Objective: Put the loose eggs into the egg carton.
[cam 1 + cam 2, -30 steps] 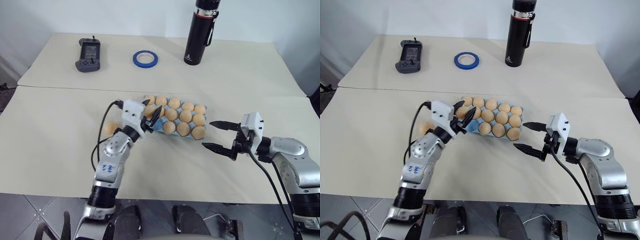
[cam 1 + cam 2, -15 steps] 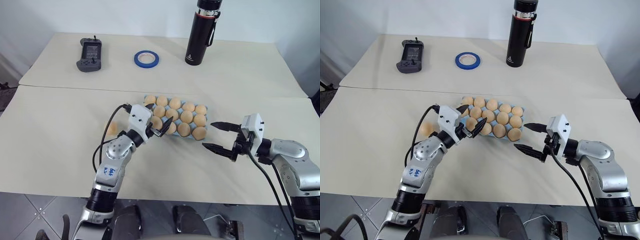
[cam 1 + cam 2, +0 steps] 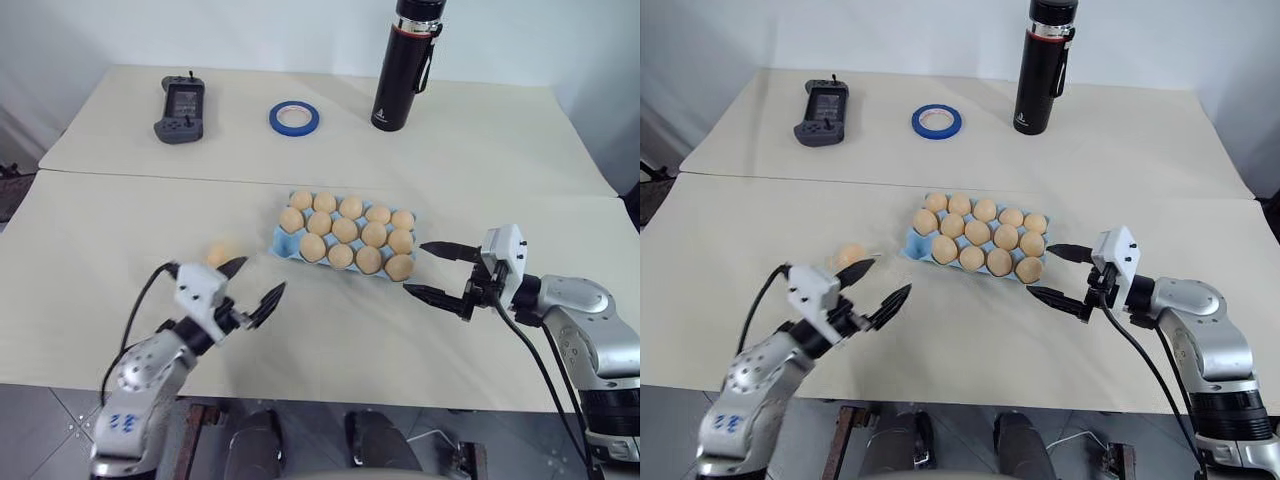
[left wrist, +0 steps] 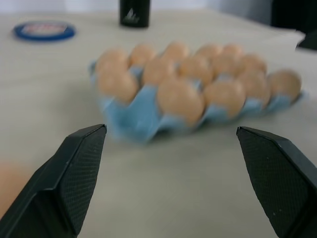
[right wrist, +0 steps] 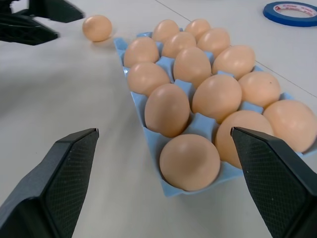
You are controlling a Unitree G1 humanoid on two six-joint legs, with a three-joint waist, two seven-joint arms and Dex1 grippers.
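The light blue egg carton (image 3: 281,240) lies mid-table with tan eggs in all but its front-left corner cup. One loose egg (image 3: 218,254) rests on the table to the carton's left; in the right wrist view this loose egg (image 5: 97,28) is beyond the carton (image 5: 153,141). My left gripper (image 3: 258,278) hovers open and empty just in front of that egg, pointing at the carton (image 4: 141,106). My right gripper (image 3: 414,268) stands open and empty beside the carton's right end, apart from it.
At the back of the table stand a black bottle (image 3: 404,62), a blue tape ring (image 3: 294,117) and a grey handheld controller (image 3: 180,108). A seam (image 3: 150,176) runs across the table between them and the carton.
My left gripper opened over the carton's front row, left an egg in a cup there, and drew back toward the table's near left. The right arm kept still.
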